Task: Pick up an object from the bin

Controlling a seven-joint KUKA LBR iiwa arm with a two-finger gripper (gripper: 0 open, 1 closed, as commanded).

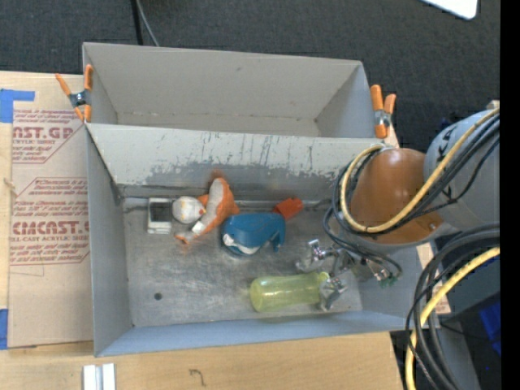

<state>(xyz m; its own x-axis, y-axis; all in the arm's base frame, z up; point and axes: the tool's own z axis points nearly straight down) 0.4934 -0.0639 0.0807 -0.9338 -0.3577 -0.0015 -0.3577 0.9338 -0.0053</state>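
Camera view: one look down into the grey bin point(183, 287), and here is how it stands.
Arm: in from the right, its orange cover point(394, 189) and looped cables point(348, 187) hanging over the bin's right wall.
Gripper: the gripper point(323, 273) is down low near the front-right corner.
Pincer: fingers point(314, 255) apart, with nothing clamped between them.
Nearest thing: a pale yellow-green bottle point(283, 292) lies on its side along the front wall, its right end touching the lower finger.
Next nearest: a blue rounded toy point(253, 231) at mid-floor, just behind the bottle.
Back wall: an orange-and-white figure point(208, 210) leans beside the blue toy, and a small orange piece point(288, 208) lies to the toy's right.
Back-left: a small white block point(159, 216) sits just beside the figure.
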